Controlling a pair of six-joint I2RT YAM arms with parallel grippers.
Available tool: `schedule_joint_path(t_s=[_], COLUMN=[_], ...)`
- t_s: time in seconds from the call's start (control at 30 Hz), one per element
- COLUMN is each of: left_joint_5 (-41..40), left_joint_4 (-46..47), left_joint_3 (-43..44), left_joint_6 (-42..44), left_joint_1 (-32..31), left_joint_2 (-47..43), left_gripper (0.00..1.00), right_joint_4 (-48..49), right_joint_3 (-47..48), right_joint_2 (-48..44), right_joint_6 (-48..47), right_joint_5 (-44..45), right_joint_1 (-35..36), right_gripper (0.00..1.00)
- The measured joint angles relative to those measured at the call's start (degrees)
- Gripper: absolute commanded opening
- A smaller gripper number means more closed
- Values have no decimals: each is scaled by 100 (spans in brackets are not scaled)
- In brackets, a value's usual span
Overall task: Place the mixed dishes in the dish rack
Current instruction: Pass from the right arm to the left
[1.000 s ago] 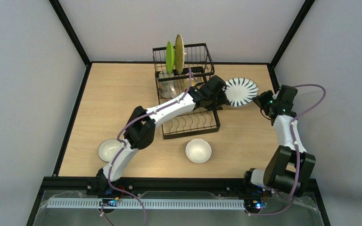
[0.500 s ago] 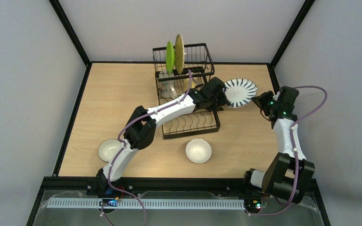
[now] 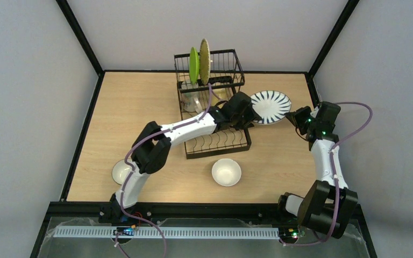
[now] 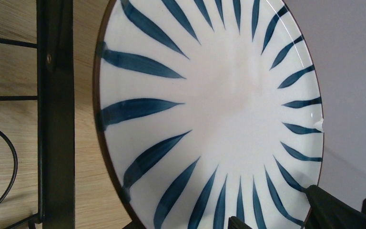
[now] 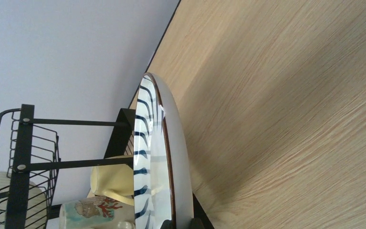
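The blue-striped white plate [image 3: 271, 106] is tilted off the table just right of the black dish rack [image 3: 218, 141]. My left gripper [image 3: 251, 115] is on its left rim; one fingertip [image 4: 236, 222] lies on the plate's face [image 4: 209, 105] and the other is hidden under it. My right gripper [image 3: 299, 117] is shut on the right rim, seen edge-on in the right wrist view [image 5: 174, 162]. The green plate [image 3: 193, 65] and the woven bamboo plate [image 3: 205, 57] stand in the raised basket. The pale yellow mug [image 5: 112, 180] and the clear tumbler [image 3: 192, 101] sit in the rack.
One white bowl [image 3: 226, 172] sits in front of the rack. A second bowl [image 3: 121, 171] is at the front left, partly behind my left arm. A cup with a coral picture [image 5: 83, 212] lies by the mug. Black frame posts edge the table.
The plate has shifted slightly left toward the rack. My left gripper has hardly moved and my right gripper has followed the plate a little.
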Motion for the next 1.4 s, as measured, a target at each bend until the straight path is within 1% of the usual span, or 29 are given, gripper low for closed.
schedule_joint_path(t_s=[0.3, 0.47, 0.77, 1.0, 1.4], left_joint_5=[-22, 7, 181, 341, 496], left_joint_4=[1034, 1434, 1974, 2326, 3119], left_joint_3=[-835, -1043, -1268, -1637, -2332], left_joint_6=[-328, -407, -428, -424, -306], left_joint_1=[-2, -7, 26, 76, 133], left_joint_2=[-278, -280, -393, -616, -804], left_gripper=[99, 99, 99, 99, 99], right_joint_4=[4, 2, 13, 31, 24], right_joint_3=[-120, -160, -214, -350, -909], right_joint_2=[-195, -267, -568, -824, -1587], right_joint_6=[168, 221, 247, 247, 249], right_joint_5=[-120, -173, -297, -424, -490], right_joint_1=[0, 0, -7, -7, -7], right_gripper=[0, 0, 0, 0, 0])
